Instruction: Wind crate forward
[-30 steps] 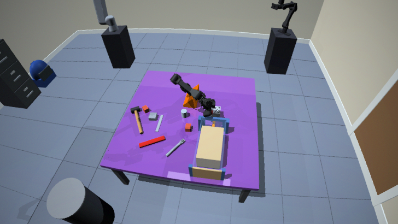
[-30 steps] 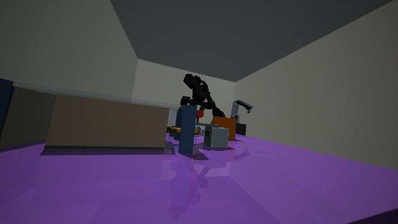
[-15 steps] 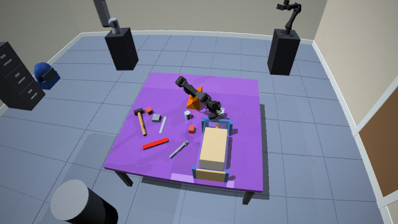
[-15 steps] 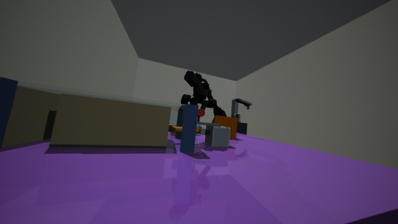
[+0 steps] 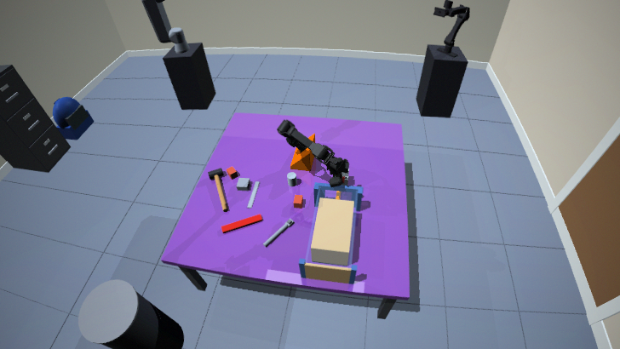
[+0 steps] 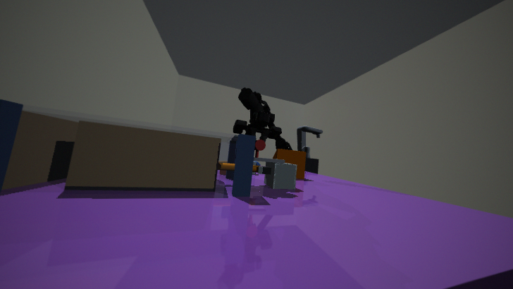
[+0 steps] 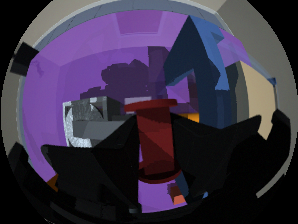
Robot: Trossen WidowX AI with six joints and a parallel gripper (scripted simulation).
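My gripper [image 5: 342,178] [image 7: 150,117] is shut on the red knob [image 6: 260,144] [image 7: 156,137] of the winch handle. The handle's grey arm [image 6: 269,159] [image 7: 97,131] lies level over the top of the grey winch [image 6: 283,176] [image 7: 68,116]; the key itself is hidden. An orange strap [image 5: 337,195] [image 6: 228,165] [image 7: 193,117] runs from the winch side to the crate. The tan crate [image 5: 333,223] [image 6: 143,158] sits flat inside the clear-panelled cubby. A gap shows between its front and the blue frame [image 5: 317,193] [image 6: 244,168] [image 7: 207,75] at the mouth.
A red cube [image 5: 297,201], a grey cylinder [image 5: 291,179] and a wrench [image 5: 278,232] lie left of the cubby. Farther left are a red bar [image 5: 241,223], a flat grey strip [image 5: 253,194] and a hammer [image 5: 221,192]. An orange wedge-shaped block [image 5: 302,161] [image 6: 291,163] stands beneath the arm.
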